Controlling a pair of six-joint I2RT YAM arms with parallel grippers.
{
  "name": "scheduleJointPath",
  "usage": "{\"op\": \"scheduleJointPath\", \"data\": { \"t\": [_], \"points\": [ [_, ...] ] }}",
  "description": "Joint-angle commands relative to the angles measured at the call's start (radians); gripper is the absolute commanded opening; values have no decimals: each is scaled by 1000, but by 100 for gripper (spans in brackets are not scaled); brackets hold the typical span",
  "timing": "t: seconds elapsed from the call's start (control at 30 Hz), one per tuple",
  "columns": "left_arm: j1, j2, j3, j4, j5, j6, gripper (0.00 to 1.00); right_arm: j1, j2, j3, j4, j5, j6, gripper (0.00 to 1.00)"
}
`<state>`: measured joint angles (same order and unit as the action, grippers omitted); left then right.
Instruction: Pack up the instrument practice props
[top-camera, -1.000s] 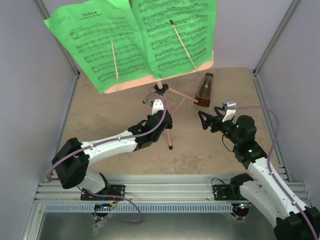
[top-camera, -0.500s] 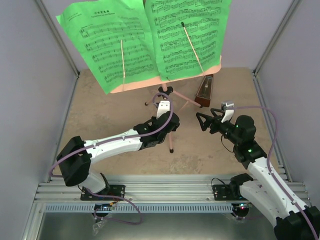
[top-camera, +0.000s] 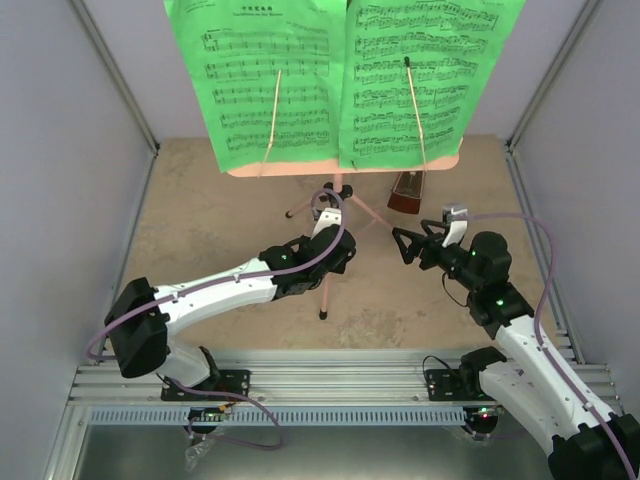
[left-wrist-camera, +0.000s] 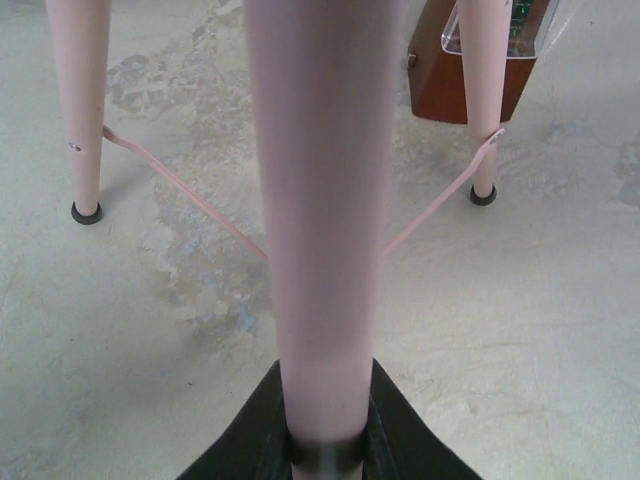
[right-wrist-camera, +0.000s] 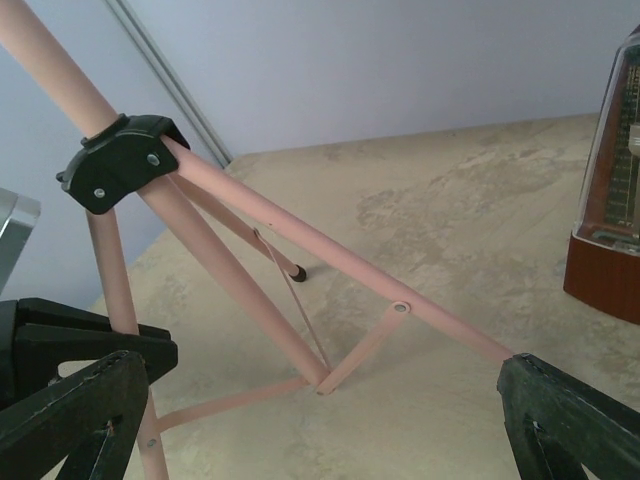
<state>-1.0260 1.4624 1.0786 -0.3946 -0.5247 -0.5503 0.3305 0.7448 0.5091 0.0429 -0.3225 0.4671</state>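
- At the far middle of the table (top-camera: 200, 235) stand one pink music stand (top-camera: 326, 292) on three legs, two green sheet-music pages (top-camera: 275, 90) on its desk, and one brown metronome (top-camera: 405, 190) just right of it.
- My left gripper (top-camera: 330, 250) is clamped around the stand's near leg.
- My right gripper (top-camera: 403, 245) gapes wide and empty, near the metronome, right of the legs.

The pink music stand (top-camera: 327, 285) is upright at mid-counter (top-camera: 200, 240), tripod legs spread. Two green sheet-music pages (top-camera: 340, 80) lie open on its desk. The brown pyramid metronome (top-camera: 406, 192) stands upright just behind it.
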Motion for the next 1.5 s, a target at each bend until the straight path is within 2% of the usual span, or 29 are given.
{"op": "scheduleJointPath", "data": {
  "t": [0.0, 0.07, 0.23, 0.3, 0.4, 0.53, 0.7, 0.77, 0.87, 0.97, 1.07, 1.17, 1.3, 1.47],
  "points": [
    [-5, -37, -27, -78, 109, 16, 14, 4, -13, -17, -21, -7, 14, 98],
    [-5, -48, -31, -69, 118, 26, 25, 4, -14, -18, -27, -7, 19, 98],
    [-1, -88, -28, -63, 112, 61, 59, 4, -15, -22, -10, -58, 54, 98],
    [8, -113, -31, -53, 125, 71, 68, 4, -15, -24, -9, -63, 57, 98],
    [52, -170, -68, -14, 196, 77, 77, 5, -18, -23, -23, -52, 47, 98],
    [137, -279, -139, 53, 309, 87, 83, 4, -29, -16, -29, -58, 36, 98],
    [331, -389, -211, 117, 577, 127, 86, 4, -2, 7, 41, -178, 51, 97],
    [453, -403, -188, 63, 647, 205, 86, 5, 8, -2, 133, -253, 74, 95],
    [711, -384, -101, -31, 755, 308, 85, 22, 37, -12, 263, -298, 95, 88],
    [874, -386, -106, 1, 875, 316, 86, 63, 87, -8, 399, -305, 81, 85],
    [921, -413, -163, 87, 895, 303, 91, 93, 159, 30, 486, -299, 81, 78],
    [923, -439, -209, 134, 866, 306, 96, 134, 217, 72, 532, -276, 51, 75],
    [923, -486, -254, 172, 779, 339, 99, 175, 286, 76, 682, -236, 4, 74],
    [923, -503, -274, 176, 646, 354, 99, 204, 375, 54, 892, -163, 44, 70]
  ]
}}
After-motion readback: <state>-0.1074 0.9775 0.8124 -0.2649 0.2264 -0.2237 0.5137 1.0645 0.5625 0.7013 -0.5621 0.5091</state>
